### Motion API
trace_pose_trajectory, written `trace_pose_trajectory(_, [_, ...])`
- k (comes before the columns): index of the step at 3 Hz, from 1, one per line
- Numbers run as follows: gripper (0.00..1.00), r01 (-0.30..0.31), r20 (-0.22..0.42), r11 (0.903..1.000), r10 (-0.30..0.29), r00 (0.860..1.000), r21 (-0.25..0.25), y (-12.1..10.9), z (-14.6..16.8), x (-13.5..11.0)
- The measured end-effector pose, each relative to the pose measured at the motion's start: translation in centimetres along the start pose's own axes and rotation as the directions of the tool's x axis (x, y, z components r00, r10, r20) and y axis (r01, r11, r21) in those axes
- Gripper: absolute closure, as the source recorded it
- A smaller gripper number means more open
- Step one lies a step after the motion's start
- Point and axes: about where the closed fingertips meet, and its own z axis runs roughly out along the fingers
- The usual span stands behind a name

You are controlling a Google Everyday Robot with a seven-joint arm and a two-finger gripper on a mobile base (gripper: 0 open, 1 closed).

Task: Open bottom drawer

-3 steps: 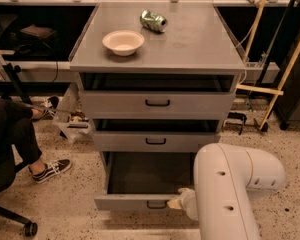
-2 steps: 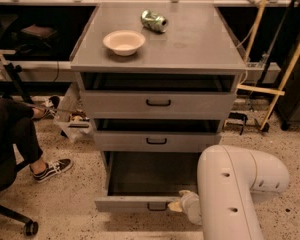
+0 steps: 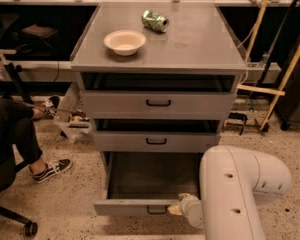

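Currently doing: we are judging the bottom drawer [image 3: 125, 207] as pulled well out, its dark inside showing; the pull is looking nearly done.
Drawer place: it is sitting lowest in the cabinet [image 3: 190, 44], under the middle drawer [image 3: 125, 142] and top drawer [image 3: 120, 104], front nearest the camera.
Gripper: the gripper [image 3: 179, 206] is sitting at the drawer front's top edge, just right of the handle [image 3: 156, 210]; we cannot tell whether it is gripping.
Pull method: we are advising a straight, level pull with no sideways drag, easing off near full travel.
Left room: floor [image 3: 75, 204] is lying open beside the front; a shoe [image 3: 52, 169] and a chair wheel [image 3: 29, 228] are resting farther left, apart from it.
Right room: the arm [image 3: 235, 194] is filling the space beside the drawer; wooden poles [image 3: 288, 74] are leaning well apart.
Front edge: the drawer front is nearing the view's lower edge, so room ahead is going unseen.
Top load: a bowl [image 3: 124, 42] and a can [image 3: 155, 20] are resting on the cabinet top, so we are avoiding jerks.
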Motion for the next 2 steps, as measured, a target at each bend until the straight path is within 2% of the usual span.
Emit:
trace_pose_trajectory(1, [1.00,0.000,0.000,1.0000,0.000,1.000,0.000,-0.05,-0.20,-0.16])
trace_pose_trajectory(2, [1.00,-0.007,0.008,1.0000,0.007,1.000,0.007,0.28,-0.60,0.79])
